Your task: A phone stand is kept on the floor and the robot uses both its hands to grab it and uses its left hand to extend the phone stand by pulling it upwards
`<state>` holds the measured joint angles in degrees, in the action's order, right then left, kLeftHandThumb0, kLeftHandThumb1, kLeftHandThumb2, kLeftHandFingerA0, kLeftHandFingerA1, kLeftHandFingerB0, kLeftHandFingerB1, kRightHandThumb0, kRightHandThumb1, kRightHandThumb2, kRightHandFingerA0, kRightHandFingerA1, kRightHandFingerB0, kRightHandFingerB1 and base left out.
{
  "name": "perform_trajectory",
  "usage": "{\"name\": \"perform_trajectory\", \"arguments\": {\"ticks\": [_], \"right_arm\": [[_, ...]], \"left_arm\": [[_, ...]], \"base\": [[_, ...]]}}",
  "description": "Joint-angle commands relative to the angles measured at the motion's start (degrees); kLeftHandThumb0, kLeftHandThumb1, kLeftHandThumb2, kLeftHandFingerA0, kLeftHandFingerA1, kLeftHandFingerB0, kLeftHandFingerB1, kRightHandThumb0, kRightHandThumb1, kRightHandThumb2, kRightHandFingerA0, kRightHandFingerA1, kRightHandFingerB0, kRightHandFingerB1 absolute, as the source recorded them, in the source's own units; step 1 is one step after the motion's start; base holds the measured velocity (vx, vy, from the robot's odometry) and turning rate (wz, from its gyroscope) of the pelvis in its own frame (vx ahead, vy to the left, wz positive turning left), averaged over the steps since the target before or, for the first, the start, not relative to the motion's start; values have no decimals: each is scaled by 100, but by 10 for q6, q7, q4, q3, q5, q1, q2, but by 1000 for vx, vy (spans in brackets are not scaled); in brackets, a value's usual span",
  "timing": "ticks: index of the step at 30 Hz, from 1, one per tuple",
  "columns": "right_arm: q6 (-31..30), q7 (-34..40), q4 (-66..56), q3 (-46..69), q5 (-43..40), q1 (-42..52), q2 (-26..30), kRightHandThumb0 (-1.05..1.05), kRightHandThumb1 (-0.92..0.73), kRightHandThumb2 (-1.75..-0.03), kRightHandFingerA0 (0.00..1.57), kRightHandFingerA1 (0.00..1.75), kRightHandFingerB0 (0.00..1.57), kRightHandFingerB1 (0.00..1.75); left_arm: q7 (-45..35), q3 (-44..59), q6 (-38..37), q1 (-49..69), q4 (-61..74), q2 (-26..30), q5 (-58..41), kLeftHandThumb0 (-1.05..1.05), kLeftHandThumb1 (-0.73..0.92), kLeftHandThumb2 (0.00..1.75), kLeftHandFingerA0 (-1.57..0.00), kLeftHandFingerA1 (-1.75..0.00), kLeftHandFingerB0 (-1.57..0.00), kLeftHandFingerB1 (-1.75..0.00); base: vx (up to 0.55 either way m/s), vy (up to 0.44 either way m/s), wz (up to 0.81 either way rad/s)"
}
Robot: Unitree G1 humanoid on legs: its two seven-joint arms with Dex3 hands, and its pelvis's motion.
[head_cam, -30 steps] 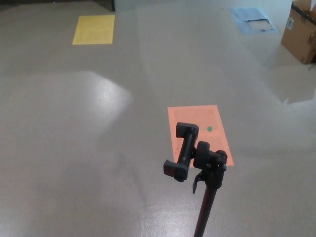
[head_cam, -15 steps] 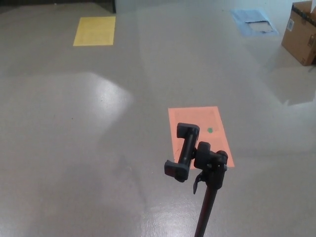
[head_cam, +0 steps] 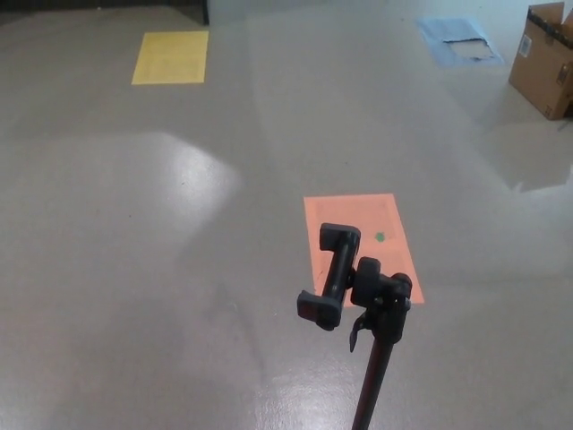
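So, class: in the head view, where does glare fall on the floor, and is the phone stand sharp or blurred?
In the head view, a broad pale glare patch lies on the floor at left, and a smaller sheen at the bottom beside the pole. The phone stand is fairly sharp and dark, with no glare on it. The cardboard box is cut by the right edge.

Below me, a glossy grey floor (head_cam: 134,269) reflects pale light. It bears orange (head_cam: 358,224), yellow (head_cam: 170,56) and blue (head_cam: 457,38) patches. A cardboard box (head_cam: 543,61) stands far right.
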<state>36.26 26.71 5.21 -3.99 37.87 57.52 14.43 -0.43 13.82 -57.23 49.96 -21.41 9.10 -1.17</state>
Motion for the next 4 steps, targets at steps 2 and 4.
{"name": "perform_trajectory", "arguments": {"ticks": [2, 4], "right_arm": [[18, 47, 11, -5, 41, 4, 19, -90, -53, -98, 3, 44, 0, 13], [14, 54, 14, -7, 48, 4, 21, -99, -57, -99, 3, 37, 0, 6]], "left_arm": [[-11, 12, -76, -6, -14, 4, -8, -74, 90, 69, -17, -29, -22, -28], [-10, 15, -82, -9, -19, 3, -4, -74, 90, 69, -18, -29, -23, -28]], "base": [[0, 0, 0], [0, 0, 0]]}}
